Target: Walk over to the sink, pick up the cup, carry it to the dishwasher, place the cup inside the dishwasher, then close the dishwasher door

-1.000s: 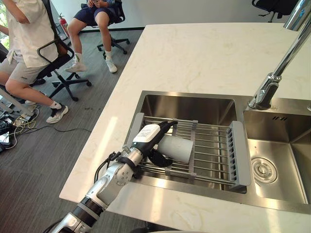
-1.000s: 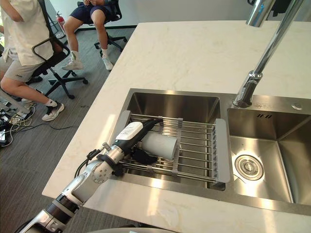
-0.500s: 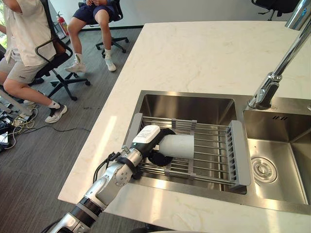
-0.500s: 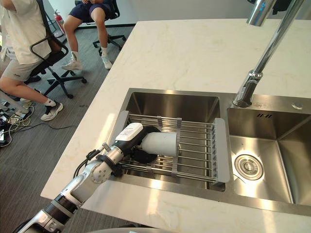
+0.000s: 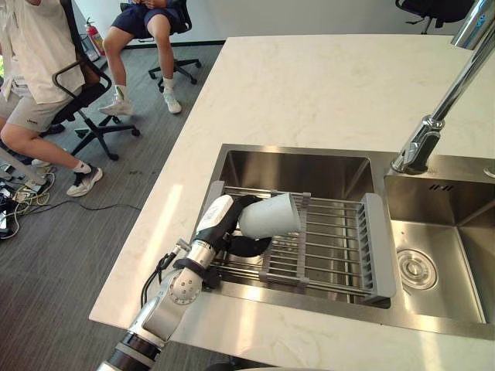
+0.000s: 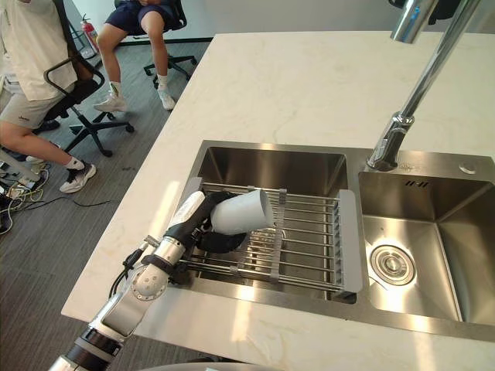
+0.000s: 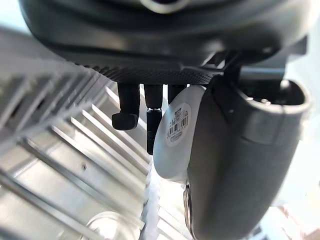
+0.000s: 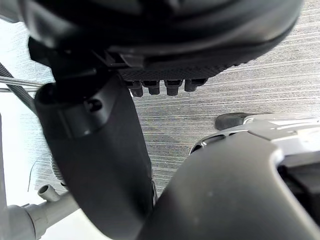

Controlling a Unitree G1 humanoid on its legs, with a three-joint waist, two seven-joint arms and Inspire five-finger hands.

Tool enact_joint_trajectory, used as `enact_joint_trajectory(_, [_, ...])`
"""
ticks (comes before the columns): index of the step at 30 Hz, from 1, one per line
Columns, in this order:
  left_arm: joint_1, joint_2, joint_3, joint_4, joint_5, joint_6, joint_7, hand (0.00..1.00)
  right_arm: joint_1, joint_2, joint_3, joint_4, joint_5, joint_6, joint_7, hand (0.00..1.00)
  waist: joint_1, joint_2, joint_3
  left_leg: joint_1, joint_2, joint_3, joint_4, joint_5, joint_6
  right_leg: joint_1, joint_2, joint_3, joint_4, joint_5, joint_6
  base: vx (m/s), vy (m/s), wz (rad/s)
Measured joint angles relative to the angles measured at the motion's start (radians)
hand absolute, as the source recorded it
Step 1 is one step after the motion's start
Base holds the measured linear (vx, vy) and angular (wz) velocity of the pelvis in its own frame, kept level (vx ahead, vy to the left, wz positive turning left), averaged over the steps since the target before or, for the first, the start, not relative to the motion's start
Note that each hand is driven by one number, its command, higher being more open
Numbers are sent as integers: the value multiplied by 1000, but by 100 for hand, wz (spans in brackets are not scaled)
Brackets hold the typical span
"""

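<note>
A white cup [image 5: 269,216] hangs tilted, mouth to the right, just above the wire rack [image 5: 340,241] in the sink's left basin. My left hand [image 5: 219,219] is shut on it, dark fingers curled over its far side and the dark thumb under its near side. In the left wrist view the cup's base [image 7: 175,134] with a barcode sticker sits between the fingers [image 7: 127,107] and the thumb [image 7: 235,150]. My right hand [image 8: 95,150] shows in its own wrist view, fingers straight and holding nothing, over grey carpet.
The rack spans the left basin [image 5: 294,171]. A tall chrome faucet [image 5: 433,116] stands at the back right, beside the right basin with its drain [image 5: 418,269]. Pale stone counter [image 5: 325,85] surrounds the sink. Two people sit on office chairs [image 5: 85,93] at the far left.
My left hand's fingers have curled round the cup and raised it off the rack, tilting it. The right hand has not moved.
</note>
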Motion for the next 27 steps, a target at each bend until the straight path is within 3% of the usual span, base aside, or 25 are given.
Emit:
enact_joint_trajectory(7, [83, -16, 106, -111, -101, -2, 77, 0, 3, 3, 7, 13, -6, 7, -5, 100, 35, -21, -14, 1, -1, -1, 0, 0, 1, 0, -1, 0, 3, 1, 0, 0, 0, 0])
enact_joint_trajectory(13, [145, -87, 161, -180, -257, -12, 111, 0, 3, 10, 7, 13, -6, 9, -10, 100, 59, -33, -32, -2, -1, -3, 0, 0, 1, -3, -1, 0, 4, 0, 0, 0, 0, 0])
enact_joint_trajectory(23, [189, -200, 166, -331, -434, -31, 118, 0, -23, 12, 8, 44, -5, 12, -15, 100, 78, -42, -40, -4, 2, 11, 0, 0, 1, -21, -1, 22, 20, -1, -1, -12, -1, -5])
enact_joint_trajectory(27, [202, -219, 170, -370, -448, -37, 129, 0, -43, 10, 10, 43, -9, 17, -22, 100, 115, -45, -39, -16, 11, 63, 4, -3, 3, -95, -3, 84, 102, -16, -2, -40, 16, -39])
